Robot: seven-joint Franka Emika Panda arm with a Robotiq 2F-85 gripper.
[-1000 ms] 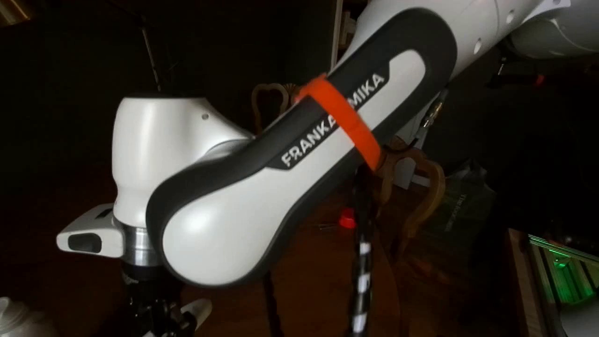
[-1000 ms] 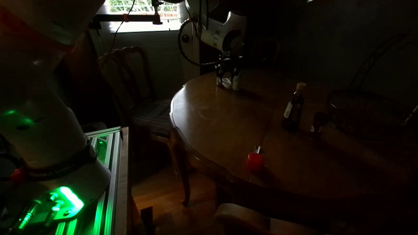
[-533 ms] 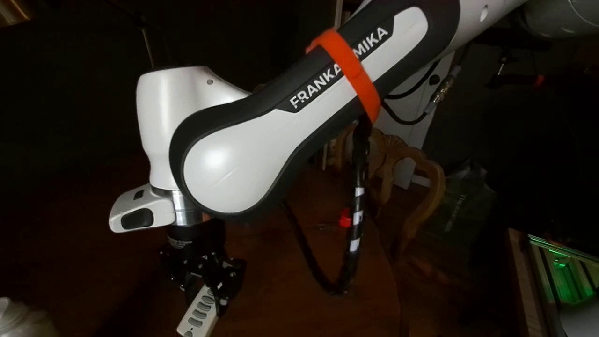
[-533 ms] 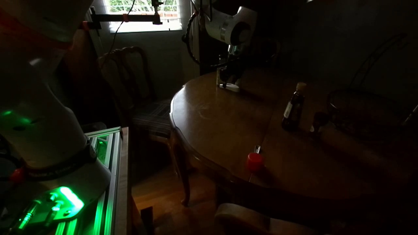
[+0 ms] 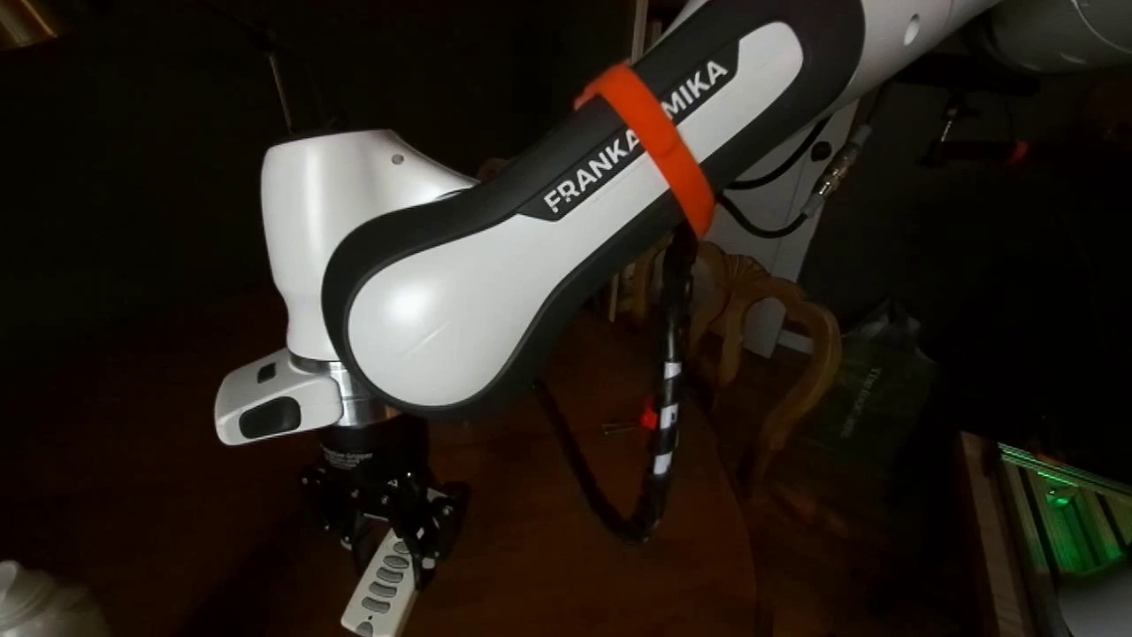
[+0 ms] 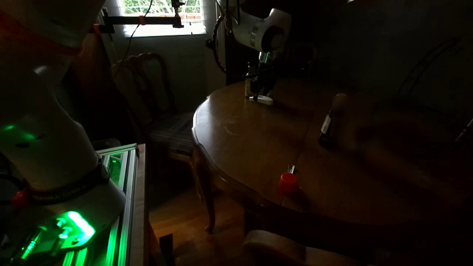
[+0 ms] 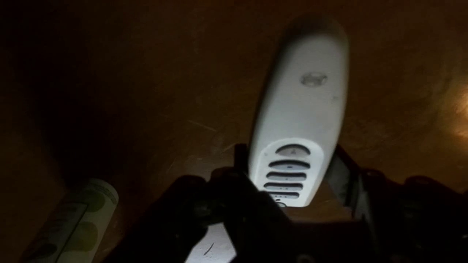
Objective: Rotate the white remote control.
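The white remote control (image 7: 299, 109) lies lengthwise between the two fingers of my gripper (image 7: 289, 157) in the wrist view, with grey buttons towards the camera. The dark fingers (image 7: 241, 157) press on both long sides near the button end. In an exterior view the remote (image 5: 386, 584) slants down to the left from my gripper (image 5: 391, 562), its lower end cut near the frame edge. It also shows as a small white strip (image 6: 262, 100) low over the table in an exterior view. Whether it touches the tabletop I cannot tell.
A white container with green pictures (image 7: 84, 219) stands near the gripper. A red object (image 6: 288, 183) sits near the table's edge (image 6: 236, 181). A dark bottle with a white label (image 6: 326, 125) stands farther right. A black cable (image 5: 632, 522) hangs from the arm.
Over the last second my gripper has moved level and turned, carrying the remote, whose buttons came into view. Since half a second ago it shifted slightly right. A dark blur now covers the bottle's right side.
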